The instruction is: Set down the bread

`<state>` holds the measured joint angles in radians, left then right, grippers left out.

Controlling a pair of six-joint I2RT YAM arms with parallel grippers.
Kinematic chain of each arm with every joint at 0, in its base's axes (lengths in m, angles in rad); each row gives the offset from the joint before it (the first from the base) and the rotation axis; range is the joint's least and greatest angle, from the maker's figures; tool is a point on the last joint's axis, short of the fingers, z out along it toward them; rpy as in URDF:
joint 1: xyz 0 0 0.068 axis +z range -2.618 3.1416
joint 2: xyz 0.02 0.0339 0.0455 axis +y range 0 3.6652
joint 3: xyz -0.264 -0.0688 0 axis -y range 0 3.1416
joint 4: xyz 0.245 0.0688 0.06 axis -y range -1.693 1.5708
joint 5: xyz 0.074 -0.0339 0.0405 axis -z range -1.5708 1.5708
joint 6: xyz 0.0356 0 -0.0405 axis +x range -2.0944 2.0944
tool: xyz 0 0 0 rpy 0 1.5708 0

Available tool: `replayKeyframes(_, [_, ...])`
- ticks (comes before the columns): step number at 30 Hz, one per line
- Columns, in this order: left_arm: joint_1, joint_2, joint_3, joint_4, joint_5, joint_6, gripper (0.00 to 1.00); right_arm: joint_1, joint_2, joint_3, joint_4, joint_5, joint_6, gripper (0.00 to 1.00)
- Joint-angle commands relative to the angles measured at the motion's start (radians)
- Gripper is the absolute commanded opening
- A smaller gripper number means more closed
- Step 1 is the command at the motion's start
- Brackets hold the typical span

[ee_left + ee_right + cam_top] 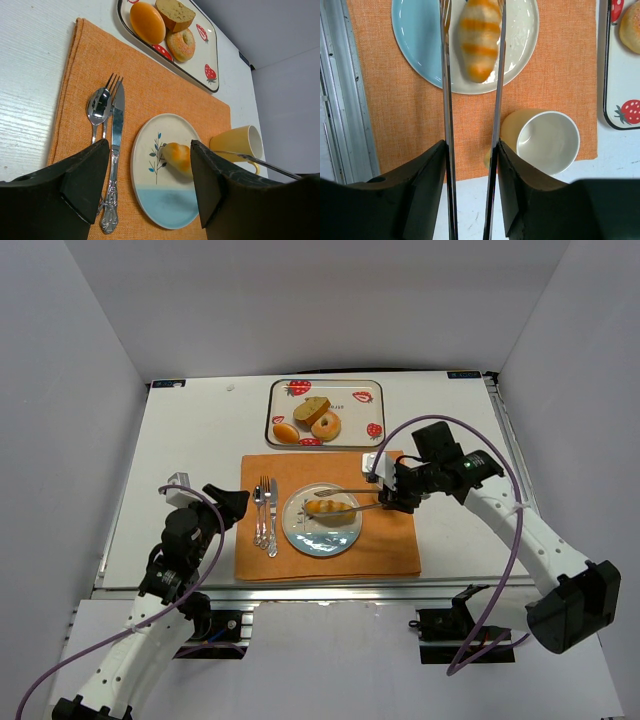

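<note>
On the white plate [300, 535], mid orange placemat [390, 540], lies the striped bread roll [330, 508], resting on the plate's pale part. Right jaws are clamped on a pair of metal tongs [365, 506]; the blades run along both sides of the bread, tips short of its far end. Can't tell if the blades squeeze it. Yellow cup [547, 140] sits on the mat just beside the right jaws. Left jaws are wide open, empty, raised by the mat's left edge near the fork, knife and spoon [265, 510]. Strawberry tray [275, 410] at the desk's [180, 440] far side holds three more breads.
</note>
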<state>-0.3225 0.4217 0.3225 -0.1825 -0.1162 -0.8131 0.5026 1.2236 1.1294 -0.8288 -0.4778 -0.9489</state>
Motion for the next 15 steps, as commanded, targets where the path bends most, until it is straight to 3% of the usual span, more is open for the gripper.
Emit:
replayKeyframes(1, [0.000,-0.004,0.035,-0.006,-0.004,-0.004,0.75,-0.012,-0.032,0.004,0.023,-0.036,0.015,0.49])
replayKeyframes(9, [0.000,0.019,0.038,0.011,0.003,0.000,0.75,-0.042,0.017,0.021,0.287,0.116,0.088,0.44])
replayKeyframes(15, [0.000,0.045,0.052,0.028,0.004,0.006,0.75,-0.056,0.252,0.186,0.427,0.260,-0.005,0.38])
